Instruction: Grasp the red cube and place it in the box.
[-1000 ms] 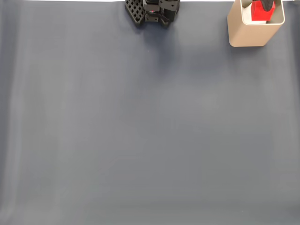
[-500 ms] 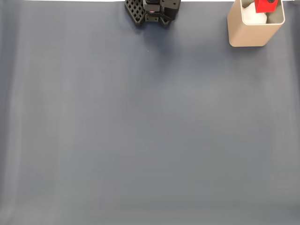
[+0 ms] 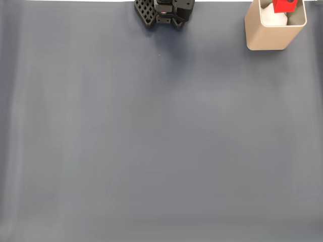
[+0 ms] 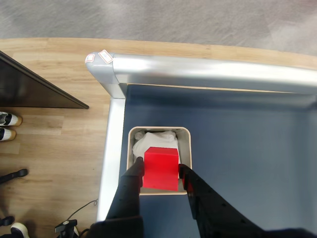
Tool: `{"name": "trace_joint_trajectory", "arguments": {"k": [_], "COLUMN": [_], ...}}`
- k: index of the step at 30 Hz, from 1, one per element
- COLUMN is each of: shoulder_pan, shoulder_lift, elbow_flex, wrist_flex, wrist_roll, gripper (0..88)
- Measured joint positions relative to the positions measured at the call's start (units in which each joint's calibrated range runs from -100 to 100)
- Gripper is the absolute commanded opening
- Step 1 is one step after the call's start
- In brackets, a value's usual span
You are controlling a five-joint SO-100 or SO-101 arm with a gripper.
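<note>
The red cube (image 4: 161, 168) is clamped between my two black fingers, and my gripper (image 4: 161, 171) hangs straight above the mouth of the beige box (image 4: 133, 144). White crumpled material lies inside the box. In the fixed view the red cube (image 3: 284, 5) shows at the very top edge, over the box (image 3: 270, 36), which stands in the table's top right corner. The fingers themselves lie beyond that view's top edge.
My arm's black base (image 3: 164, 12) sits at the top middle of the dark blue mat (image 3: 161, 136). In the wrist view the table's silver rim (image 4: 111, 148) runs close beside the box, with wooden floor (image 4: 54, 148) beyond it.
The cube has risen out of the box mouth toward the fixed view's top edge over the last second. In the last half second it has barely moved.
</note>
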Motion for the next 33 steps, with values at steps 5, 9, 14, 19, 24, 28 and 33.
{"name": "trace_joint_trajectory", "arguments": {"k": [5,9,14,19,24,28,33], "shoulder_pan": [0.00,0.75,3.08,5.26,6.76,6.24,6.69], "shoulder_lift": [-1.16,-1.69,-2.59,-3.30,-5.44,-6.42,-6.95], "elbow_flex": [1.18,1.73,1.73,3.19,4.74,5.74,6.83], "wrist_flex": [0.00,0.00,0.00,0.49,0.49,0.49,-0.89], "wrist_roll": [-1.17,-1.90,-2.20,-2.20,-1.61,-1.12,-1.17], "gripper": [18.3,25.3,36.5,41.8,43.7,44.7,45.7]}}
